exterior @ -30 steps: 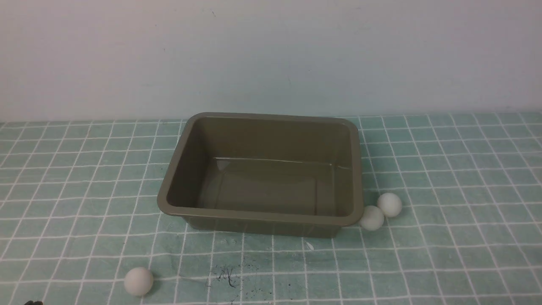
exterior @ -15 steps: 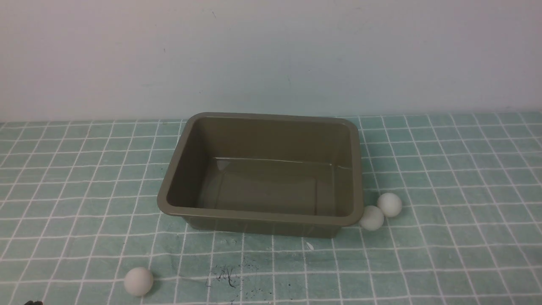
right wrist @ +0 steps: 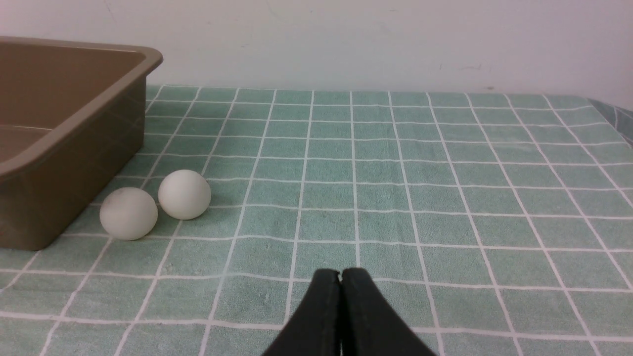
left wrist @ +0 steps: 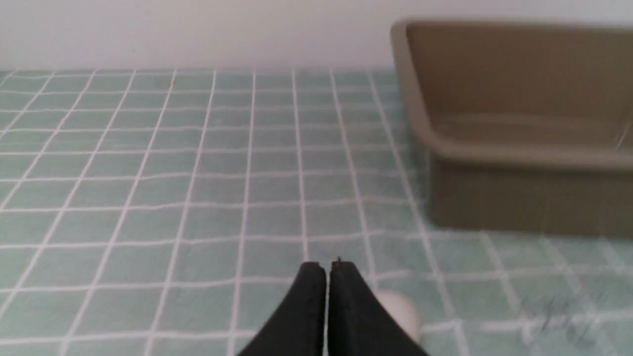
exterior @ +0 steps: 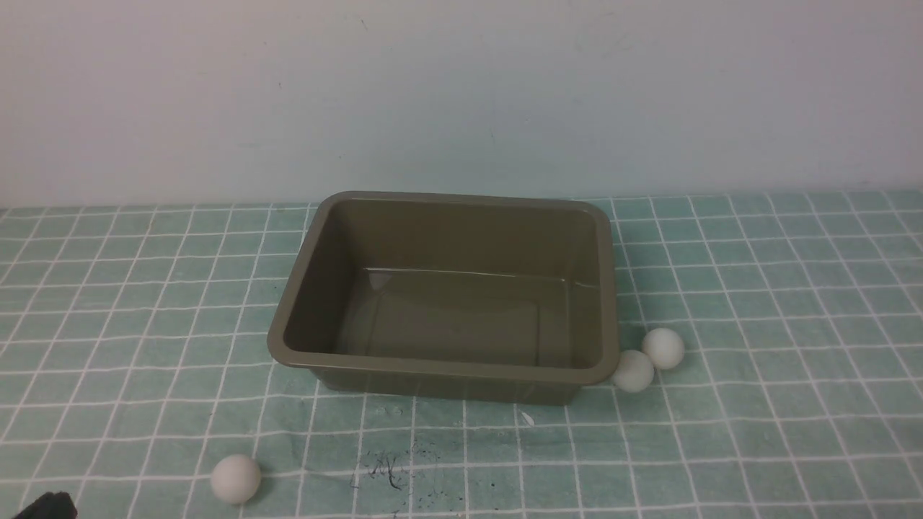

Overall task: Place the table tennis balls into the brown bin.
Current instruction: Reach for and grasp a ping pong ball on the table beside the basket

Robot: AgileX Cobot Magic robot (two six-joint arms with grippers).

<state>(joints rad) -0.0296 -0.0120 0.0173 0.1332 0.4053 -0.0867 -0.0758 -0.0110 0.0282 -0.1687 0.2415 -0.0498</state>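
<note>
The brown bin (exterior: 443, 371) stands upright on the desk (exterior: 793, 303), around the middle, with its open side up. Its long axis runs from left to right, slightly askew: the right end of its near rim lies a little closer than the left end. The short sides run from near to far, and the walls slope inward toward a flat, glossy floor with nothing lying on it.

One table tennis ball (exterior: 236, 478) rests on the desk, to the left and nearer than the bin, well apart from it. The other two sit together by the bin's near right corner: the nearer ball (exterior: 633, 371) is just beside the rim, and the farther ball (exterior: 663, 349) is close against it, a little to the right. Being round, the balls have no long axis.

The desk has a green covering ruled with white lines in a grid, with dark scribbles and specks (exterior: 389, 468) on the near part and a small white mark just in front of the bin. Beyond the far edge rises a plain pale wall (exterior: 461, 94), faintly scuffed.

The left claw (left wrist: 329, 269) is closed and empty, its dark tips blurred in its wrist view; the right claw (right wrist: 340, 274) is closed and empty too.
</note>
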